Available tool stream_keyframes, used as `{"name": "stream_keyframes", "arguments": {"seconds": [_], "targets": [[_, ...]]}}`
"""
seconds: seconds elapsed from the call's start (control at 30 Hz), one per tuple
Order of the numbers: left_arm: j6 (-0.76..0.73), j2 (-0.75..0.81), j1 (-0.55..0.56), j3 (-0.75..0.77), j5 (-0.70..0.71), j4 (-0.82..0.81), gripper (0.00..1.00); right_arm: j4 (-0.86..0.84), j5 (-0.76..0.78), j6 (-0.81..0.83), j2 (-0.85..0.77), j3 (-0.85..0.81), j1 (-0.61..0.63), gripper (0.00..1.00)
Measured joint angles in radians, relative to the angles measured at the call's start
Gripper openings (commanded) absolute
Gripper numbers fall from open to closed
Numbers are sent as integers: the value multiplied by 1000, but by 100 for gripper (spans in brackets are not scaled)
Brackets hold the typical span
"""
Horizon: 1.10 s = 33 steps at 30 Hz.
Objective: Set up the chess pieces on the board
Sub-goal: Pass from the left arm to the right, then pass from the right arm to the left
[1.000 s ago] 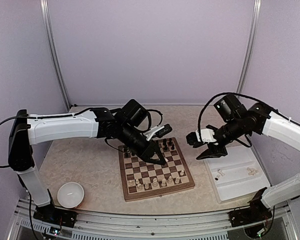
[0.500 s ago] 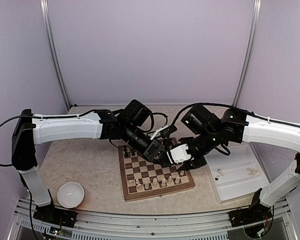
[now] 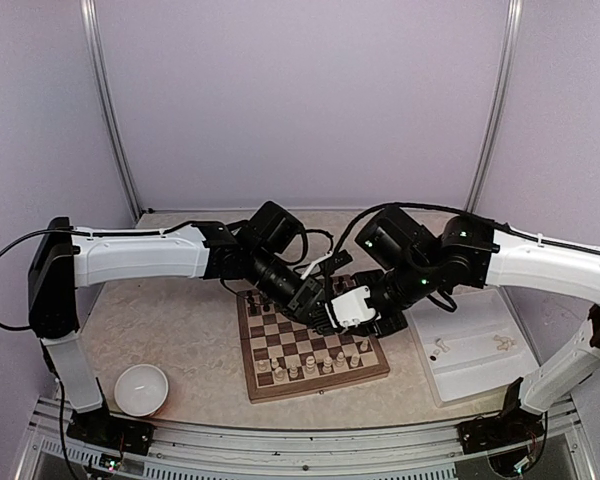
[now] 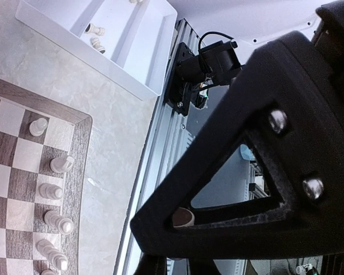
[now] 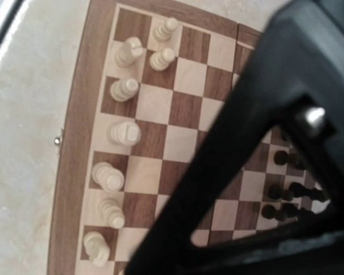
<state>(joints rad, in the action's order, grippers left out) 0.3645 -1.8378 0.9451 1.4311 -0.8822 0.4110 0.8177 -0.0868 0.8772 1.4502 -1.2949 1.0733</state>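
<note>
My left gripper [image 3: 324,317] hangs over the right half of the board [image 3: 280,338] with its fingers pressed together (whether anything sits between them I cannot tell). My right gripper [image 3: 377,322] is just beside it, well above the board's right part. Its wrist view shows only one blurred dark finger [image 5: 218,166], so I cannot tell how it stands. Most cream pieces [image 3: 310,365] stand along the board's near edge, and the dark pieces [image 3: 338,290] along the far side. A few more cream ones lie in the tray [image 3: 460,385] to the right. A bowl [image 3: 140,388] sits near-left of the board.
</note>
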Motion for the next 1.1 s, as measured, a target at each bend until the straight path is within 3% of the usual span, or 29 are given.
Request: {"name": "stream_keyframes", "arguments": {"seconds": [0.13,0.23,0.43,0.63,0.77,0.87,1.1], "targets": [[16,0,-4,-4,-3,-9,4,0,20,-1,3,0,5,17],[29,0,-6,-13,-1,-19,15,0,30,-5,7,0,5,10],[19,37,-8,-62,69,-55,32,-21,3,-36,7,8,-24,7],[24,289,8,-320,314,-262,40,-56,-235,-121,-30,10,-181,4],[-46,459,143,-457,592,-470,43,-101,-464,-215,-54,23,-286,4],[-102,476,224,-454,720,-578,43,-124,-620,-281,-49,37,-340,4],[-167,392,224,-406,873,-659,43,-143,-799,-354,-41,37,-370,4]]}}
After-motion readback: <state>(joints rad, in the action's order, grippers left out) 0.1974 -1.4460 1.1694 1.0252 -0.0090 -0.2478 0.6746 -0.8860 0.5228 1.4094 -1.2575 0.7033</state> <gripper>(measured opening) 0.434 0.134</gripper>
